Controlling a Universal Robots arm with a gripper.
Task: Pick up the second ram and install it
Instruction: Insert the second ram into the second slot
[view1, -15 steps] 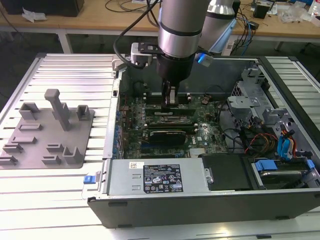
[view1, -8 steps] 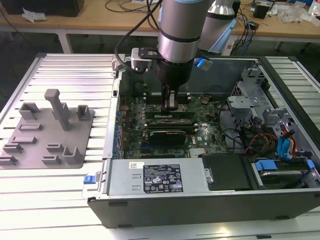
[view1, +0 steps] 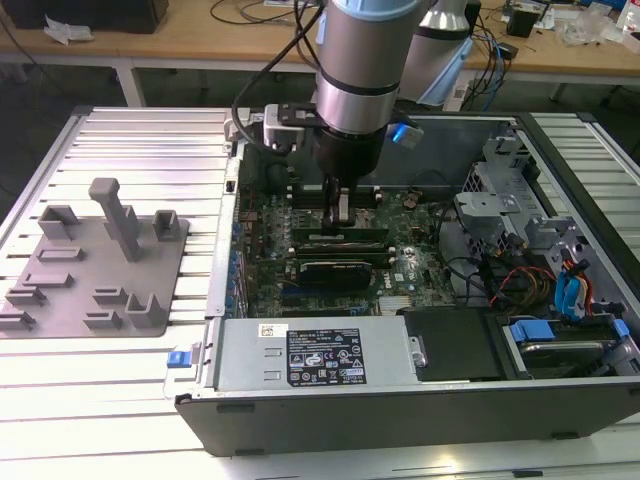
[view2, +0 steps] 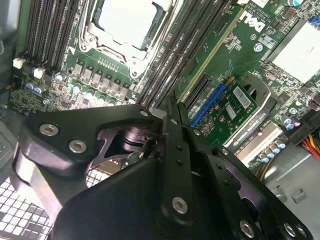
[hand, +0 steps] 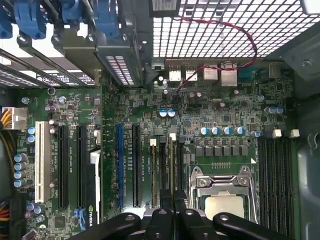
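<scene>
My gripper (view1: 341, 228) reaches straight down into the open computer case (view1: 215, 300), and its two black fingers (view2: 176, 150) are pressed together. The fingertips meet the top edge of the second ram (view1: 365, 239), a thin green stick standing in a slot on the motherboard. In the first wrist view the second ram (hand: 172, 162) runs edge-on out from under my gripper (hand: 173, 197). Whether the tips pinch the stick or only bear on it is hidden. Another green stick (view1: 345, 251) stands in a slot beside it.
A grey holder tray (view1: 95, 265) lies on the slatted table at the exterior view's left. A black expansion card (view1: 345, 270) sits just in front of the sticks in the exterior view. The processor socket (hand: 222, 200) is close by. The power supply (view1: 310, 355) and the drive cage (view1: 520, 220) with cables flank the board.
</scene>
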